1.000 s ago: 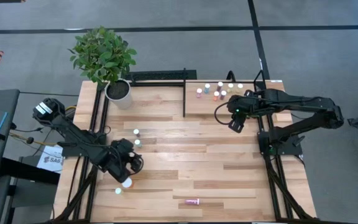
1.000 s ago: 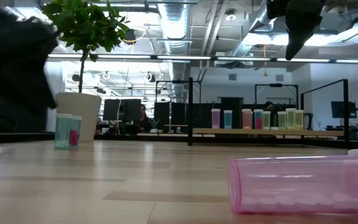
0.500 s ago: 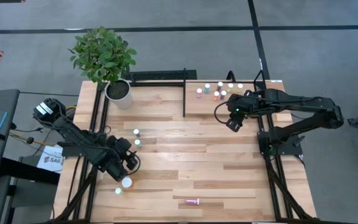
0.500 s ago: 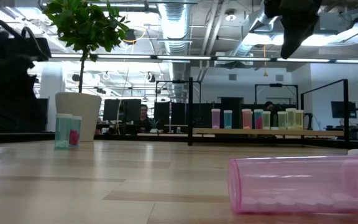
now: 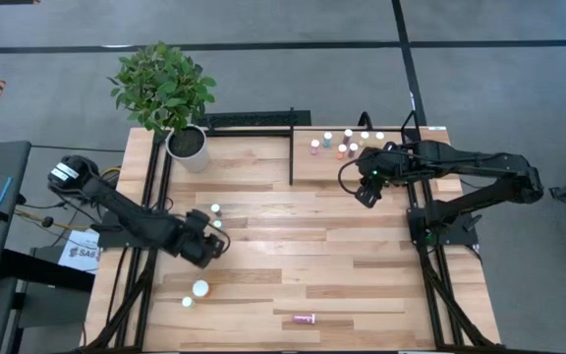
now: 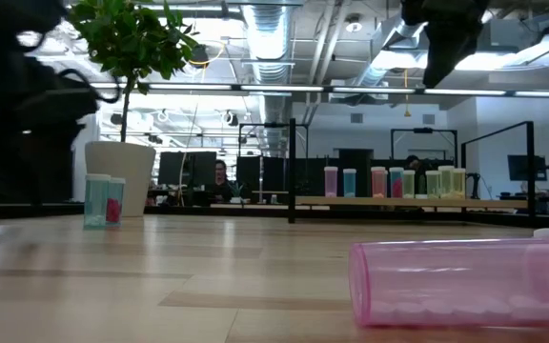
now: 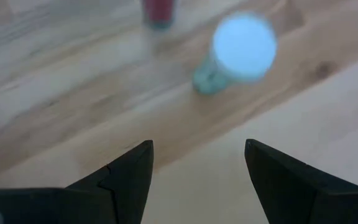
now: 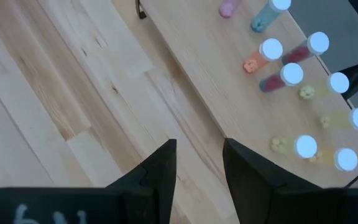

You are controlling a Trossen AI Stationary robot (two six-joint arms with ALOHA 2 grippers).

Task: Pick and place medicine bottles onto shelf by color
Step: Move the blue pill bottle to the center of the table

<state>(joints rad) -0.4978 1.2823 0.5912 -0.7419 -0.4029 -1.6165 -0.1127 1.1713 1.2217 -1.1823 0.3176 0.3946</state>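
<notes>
Two small medicine bottles stand side by side on their bases on the left half of the table: a teal one and a dark red one. My left gripper hovers open just on their near side, pointing steeply down, with nothing between its fingers. The shelf at the far right holds several upright white-capped bottles. My right gripper hangs high off the shelf's near edge, fingers a little apart and empty.
A wider white-capped bottle and a small one stand near the front left. A pink bottle lies on its side near the front edge. A potted plant stands at the far left corner.
My left gripper has moved slightly and come a little lower near the two standing bottles, turning as it went and staying open. No bottle has moved.
</notes>
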